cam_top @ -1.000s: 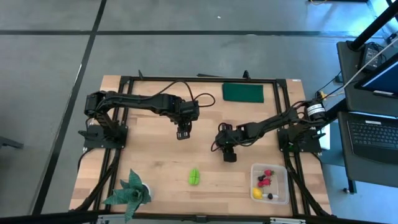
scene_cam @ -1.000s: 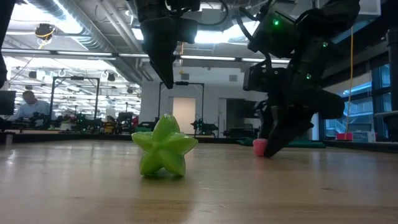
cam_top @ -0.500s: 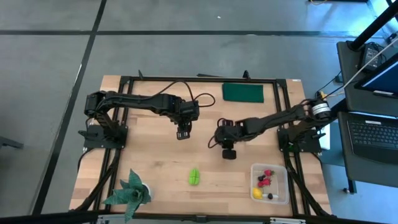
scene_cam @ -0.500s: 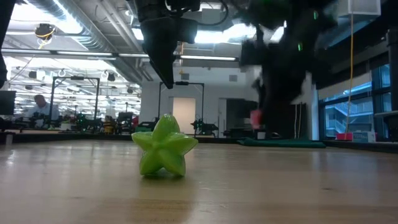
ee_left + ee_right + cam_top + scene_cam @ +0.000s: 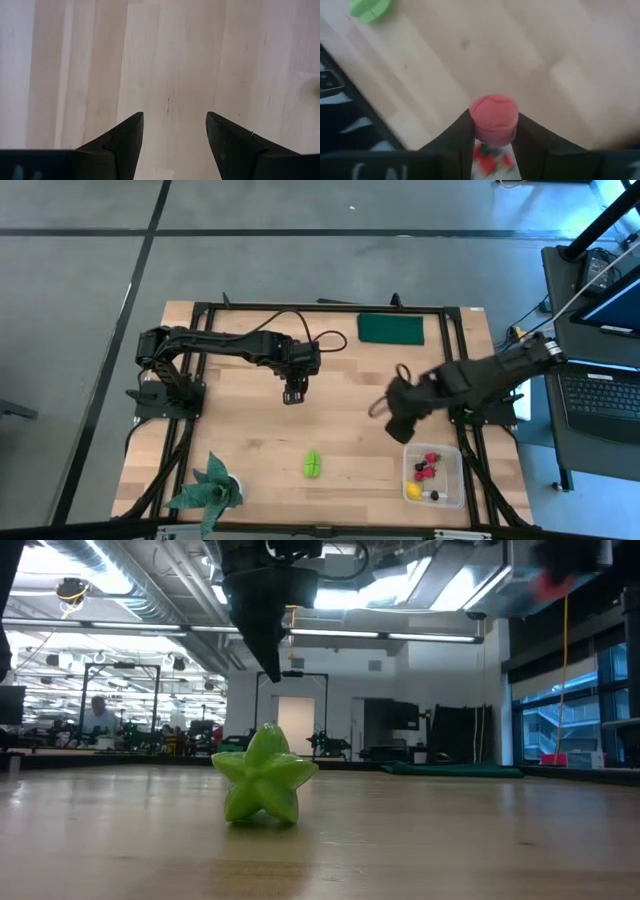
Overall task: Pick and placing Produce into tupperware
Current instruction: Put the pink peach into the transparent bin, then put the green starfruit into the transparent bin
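My right gripper (image 5: 400,426) hangs high over the table, just left of the tupperware (image 5: 455,480), and is shut on a small round pink-red piece of produce (image 5: 493,118). The clear box holds a yellow piece (image 5: 413,491), red berries (image 5: 429,461) and a dark berry (image 5: 435,495). A bright green ridged fruit (image 5: 313,463) rests on its lobes on the wood (image 5: 265,778). My left gripper (image 5: 293,394) hovers open over bare wood near the table's middle (image 5: 173,120). My right gripper pinches the pink-red piece by its two opposite sides (image 5: 476,125) between its two fingers, at their free ends. The fingers come from above, pointing steeply down. The piece is lifted well clear of the table.
A leafy potted plant (image 5: 210,486) stands at the near left corner. A flat dark green rectangle (image 5: 390,328) lies at the far edge. A black frame (image 5: 470,380) runs around the tabletop. A laptop (image 5: 598,395) sits off to the right.
My right gripper has lifted the pink-red piece off the table, risen high, rolled its wrist and swung toward the table's right edge and the tupperware. The piece now hangs clear of the wood.
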Controlling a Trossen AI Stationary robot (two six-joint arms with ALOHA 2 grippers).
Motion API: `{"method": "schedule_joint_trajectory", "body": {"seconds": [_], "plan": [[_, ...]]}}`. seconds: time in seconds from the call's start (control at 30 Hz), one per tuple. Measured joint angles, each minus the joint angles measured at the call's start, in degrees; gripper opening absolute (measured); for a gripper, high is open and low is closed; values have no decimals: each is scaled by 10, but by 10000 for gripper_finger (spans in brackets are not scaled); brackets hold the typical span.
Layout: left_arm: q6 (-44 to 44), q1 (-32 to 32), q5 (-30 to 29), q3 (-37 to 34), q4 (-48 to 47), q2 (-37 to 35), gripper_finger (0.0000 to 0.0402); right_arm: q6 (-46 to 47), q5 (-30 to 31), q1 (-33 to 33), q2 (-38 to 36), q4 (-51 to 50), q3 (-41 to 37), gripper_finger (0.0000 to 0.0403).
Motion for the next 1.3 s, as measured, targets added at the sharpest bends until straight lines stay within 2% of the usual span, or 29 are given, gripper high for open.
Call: {"method": "schedule_joint_trajectory", "body": {"seconds": [0.17,0.27,0.37,0.57,0.83,1.1,1.3], "plan": [[27,0,-11,0,3,0,208,223,-1,112,-18,1,-38,112],[28,1,-14,0,3,0,208,325,-1,172,-17,29,-69,115],[28,4,-15,0,3,0,208,400,-1,220,-17,75,-105,117],[28,9,-15,0,3,0,208,493,-3,284,-17,120,-181,119],[28,9,-15,0,3,0,208,513,-4,313,-16,229,-285,119],[28,9,-15,0,3,0,208,510,-4,313,-17,293,-321,123],[28,9,-15,0,3,0,208,481,-4,313,-17,318,-321,169]]}}
